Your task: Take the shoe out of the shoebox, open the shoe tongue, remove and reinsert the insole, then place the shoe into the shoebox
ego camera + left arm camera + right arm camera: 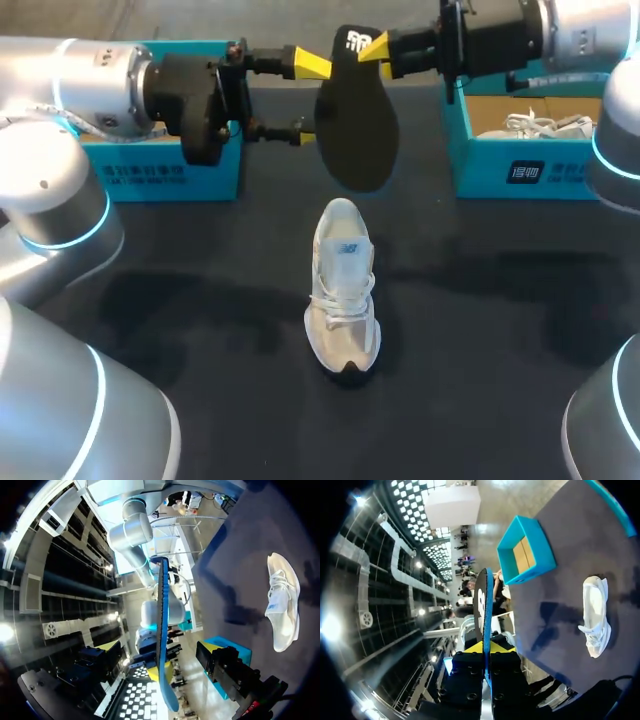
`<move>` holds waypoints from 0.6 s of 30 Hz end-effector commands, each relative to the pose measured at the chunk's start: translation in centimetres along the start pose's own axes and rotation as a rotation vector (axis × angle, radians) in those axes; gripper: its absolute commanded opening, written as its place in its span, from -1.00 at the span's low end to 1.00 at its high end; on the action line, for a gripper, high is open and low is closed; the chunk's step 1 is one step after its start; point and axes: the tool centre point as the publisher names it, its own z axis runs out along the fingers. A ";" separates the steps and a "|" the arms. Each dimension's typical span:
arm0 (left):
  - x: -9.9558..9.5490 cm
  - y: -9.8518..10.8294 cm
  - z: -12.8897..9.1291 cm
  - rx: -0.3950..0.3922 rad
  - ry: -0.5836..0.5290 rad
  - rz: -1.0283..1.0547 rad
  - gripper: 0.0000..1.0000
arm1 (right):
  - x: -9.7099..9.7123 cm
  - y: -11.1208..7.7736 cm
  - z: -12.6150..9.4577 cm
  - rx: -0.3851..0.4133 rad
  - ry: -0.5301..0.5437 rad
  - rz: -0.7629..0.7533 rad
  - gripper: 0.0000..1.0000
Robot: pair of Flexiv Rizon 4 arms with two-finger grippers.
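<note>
A white sneaker [343, 300] stands upright on the dark table [480, 330], toe toward the front edge. Above and behind it a black insole [357, 125] hangs in the air. My right gripper [366, 48] is shut on its logo end, which the right wrist view shows edge-on as the insole [485, 600] rising from the gripper [487, 647]. My left gripper [305, 97] is open, its yellow tips level with the insole's left edge. In the left wrist view the insole [161, 625] stands between the spread fingers of the gripper [160, 647] without either touching it. The sneaker [282, 600] lies off to the side.
A teal shoebox [165, 172] sits at the back left behind my left arm. A second teal box [520, 160] at the back right holds something white with laces [535, 125]. The open box [526, 550] and the sneaker [595, 615] show in the right wrist view.
</note>
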 end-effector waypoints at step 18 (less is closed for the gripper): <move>0.4 0.7 0.6 0.025 -0.008 0.000 -1.00 | -0.3 -0.1 1.6 -0.004 0.017 0.015 -1.00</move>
